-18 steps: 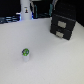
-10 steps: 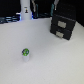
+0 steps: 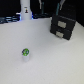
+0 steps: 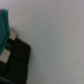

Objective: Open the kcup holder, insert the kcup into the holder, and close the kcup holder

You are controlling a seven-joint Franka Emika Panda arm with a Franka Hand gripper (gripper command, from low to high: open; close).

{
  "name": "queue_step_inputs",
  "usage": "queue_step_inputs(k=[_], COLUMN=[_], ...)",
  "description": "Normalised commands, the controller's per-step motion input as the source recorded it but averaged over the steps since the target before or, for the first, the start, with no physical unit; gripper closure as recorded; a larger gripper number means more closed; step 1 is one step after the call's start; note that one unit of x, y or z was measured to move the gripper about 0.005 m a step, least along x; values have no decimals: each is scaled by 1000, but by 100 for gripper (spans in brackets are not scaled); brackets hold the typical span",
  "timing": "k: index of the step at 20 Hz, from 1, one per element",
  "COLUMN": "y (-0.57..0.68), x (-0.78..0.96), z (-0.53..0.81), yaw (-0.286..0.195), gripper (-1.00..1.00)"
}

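A: What colours are seen on the table (image 3: 15, 60)?

B: White. The kcup (image 3: 25, 52) is white with a green top. The kcup holder (image 3: 63, 25) is black, with 2 lighter handles.

A: And the wrist view?

B: Blurred; black and possibly teal are shown.

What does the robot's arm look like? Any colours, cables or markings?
Very little of it shows. In the exterior view only blurry light-grey and teal pieces show above the black drawer box; no cables or markings can be made out. The wrist view shows a flat teal-green piece, probably part of the robot, too blurred for detail.
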Motion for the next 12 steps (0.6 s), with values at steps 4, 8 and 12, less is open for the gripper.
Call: queue_step_inputs(k=[4, 8, 12], y=[596, 609, 653], x=[-350, -341, -349], z=[-93, -114, -141], yaw=[-182, -181, -172], gripper=[-100, -100, -100])
